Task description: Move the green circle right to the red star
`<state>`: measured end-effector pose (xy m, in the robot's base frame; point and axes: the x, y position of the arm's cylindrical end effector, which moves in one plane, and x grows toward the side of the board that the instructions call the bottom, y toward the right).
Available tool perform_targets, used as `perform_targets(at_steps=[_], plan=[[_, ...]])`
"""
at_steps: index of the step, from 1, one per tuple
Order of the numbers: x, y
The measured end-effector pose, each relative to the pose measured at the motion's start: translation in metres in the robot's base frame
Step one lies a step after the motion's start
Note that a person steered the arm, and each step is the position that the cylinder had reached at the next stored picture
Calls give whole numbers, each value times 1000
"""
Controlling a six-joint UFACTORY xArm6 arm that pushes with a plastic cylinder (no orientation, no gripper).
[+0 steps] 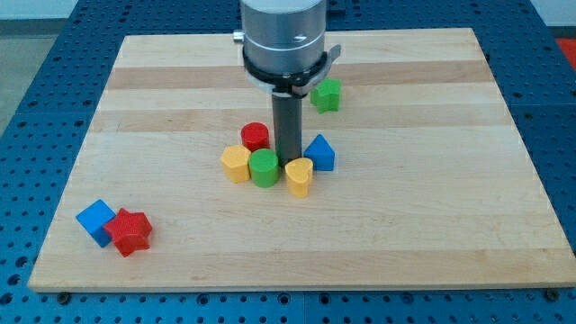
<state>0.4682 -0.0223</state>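
Observation:
The green circle (265, 167) stands near the middle of the wooden board (432, 207), between a yellow hexagon (236, 165) on its left and a yellow heart (299, 176) on its right. The red star (130, 231) lies at the view's bottom left, touching a blue cube (95, 220). My tip (290, 159) is just right of and behind the green circle, close to its upper right edge, between the red cylinder (256, 137) and the blue block (319, 153).
A green block (327, 94) sits alone toward the view's top, right of the rod. The arm's grey body (282, 36) hangs over the board's top middle. Blue pegboard surrounds the board.

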Motion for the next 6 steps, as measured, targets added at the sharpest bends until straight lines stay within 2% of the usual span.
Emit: perform_targets(at_steps=[4,6], plan=[[66,-102],[83,-112]])
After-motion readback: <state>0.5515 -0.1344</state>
